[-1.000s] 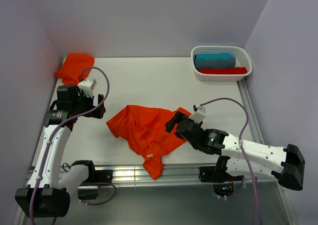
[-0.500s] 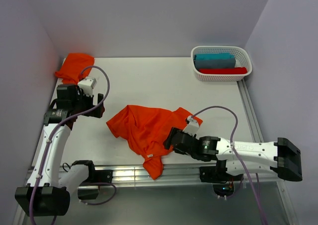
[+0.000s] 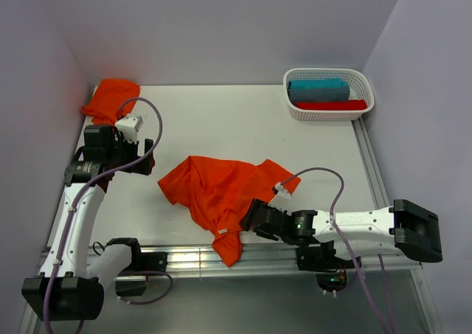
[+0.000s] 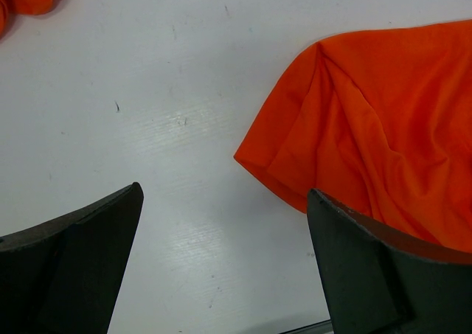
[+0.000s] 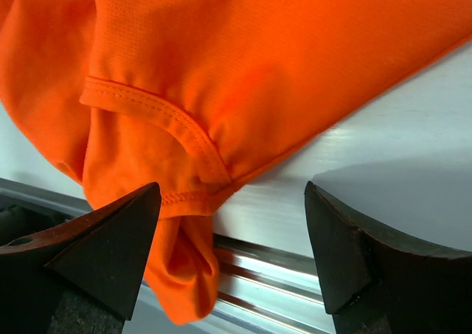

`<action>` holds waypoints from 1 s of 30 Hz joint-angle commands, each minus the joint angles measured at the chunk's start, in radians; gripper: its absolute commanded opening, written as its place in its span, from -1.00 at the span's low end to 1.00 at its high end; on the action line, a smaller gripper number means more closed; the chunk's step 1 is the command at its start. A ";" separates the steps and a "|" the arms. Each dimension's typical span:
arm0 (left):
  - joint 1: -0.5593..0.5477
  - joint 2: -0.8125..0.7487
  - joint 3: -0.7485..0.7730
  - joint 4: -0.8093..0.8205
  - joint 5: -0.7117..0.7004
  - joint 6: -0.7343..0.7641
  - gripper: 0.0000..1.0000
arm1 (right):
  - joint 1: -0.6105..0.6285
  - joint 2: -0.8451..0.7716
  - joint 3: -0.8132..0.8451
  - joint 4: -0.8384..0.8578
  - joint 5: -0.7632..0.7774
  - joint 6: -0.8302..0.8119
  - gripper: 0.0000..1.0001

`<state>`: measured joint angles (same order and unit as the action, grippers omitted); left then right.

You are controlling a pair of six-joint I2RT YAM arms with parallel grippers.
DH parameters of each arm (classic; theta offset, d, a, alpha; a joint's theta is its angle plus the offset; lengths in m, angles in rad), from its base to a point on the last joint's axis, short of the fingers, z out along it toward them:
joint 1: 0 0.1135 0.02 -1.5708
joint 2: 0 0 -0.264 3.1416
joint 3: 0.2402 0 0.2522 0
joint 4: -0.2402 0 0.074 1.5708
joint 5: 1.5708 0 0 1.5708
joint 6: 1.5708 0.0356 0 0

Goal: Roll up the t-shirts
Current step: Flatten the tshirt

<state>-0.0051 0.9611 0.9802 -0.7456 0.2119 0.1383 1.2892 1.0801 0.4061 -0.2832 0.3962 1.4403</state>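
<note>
One orange t-shirt (image 3: 217, 190) lies crumpled on the table (image 3: 221, 120), overhanging its near edge, right fingers (image 5: 92, 256) wide apart there, left fingers (image 4: 70, 264) wide beside it. A second t-shirt (image 3: 110, 99) sits far-left.

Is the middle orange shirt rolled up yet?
No. The t-shirt lies loosely crumpled, one end drooping over the near table edge.

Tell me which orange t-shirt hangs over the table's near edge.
The spread-out t-shirt mid-table: its corner droops over the near rail by the right gripper. The other t-shirt sits bunched in the far left corner.
</note>
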 commanded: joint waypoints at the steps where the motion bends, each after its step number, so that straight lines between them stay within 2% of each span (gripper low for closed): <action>1: 0.002 0.004 0.046 0.005 0.001 0.012 0.98 | -0.019 0.023 -0.016 0.088 0.003 0.016 0.71; 5: 0.002 0.007 0.045 0.005 0.000 0.009 0.98 | -0.044 0.063 -0.016 0.142 -0.017 -0.001 0.66; 10: 0.002 0.011 0.043 0.003 0.003 0.006 0.97 | -0.065 0.095 -0.010 0.150 -0.014 0.012 0.29; 11: 0.002 0.011 0.043 0.003 0.001 0.006 0.98 | -0.068 0.090 -0.012 0.147 -0.011 0.015 0.19; 12: 0.002 0.011 0.041 0.003 0.003 0.006 0.98 | -0.071 0.084 -0.021 0.150 -0.007 0.017 -0.06; 14: 0.002 0.011 0.040 0.005 0.001 0.007 0.98 | -0.085 0.055 -0.035 0.150 -0.005 0.016 -0.32; 15: 0.002 0.016 0.041 0.005 0.001 0.007 0.98 | -0.094 0.043 -0.036 0.136 -0.003 0.015 -0.61; 18: 0.002 0.021 0.038 0.006 0.006 0.007 0.98 | -0.145 -0.044 -0.026 0.081 0.007 -0.021 -1.00; 24: 0.002 0.057 0.040 -0.003 0.052 0.020 0.92 | -0.322 -0.196 0.082 -0.065 0.010 -0.185 -1.00; 30: 0.002 0.155 0.061 -0.034 0.131 0.056 0.80 | -0.548 -0.139 0.302 -0.181 -0.007 -0.400 -1.00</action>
<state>-0.0051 1.0821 0.9924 -0.7593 0.2703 0.1574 0.8062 0.9081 0.6033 -0.3931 0.3721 1.1980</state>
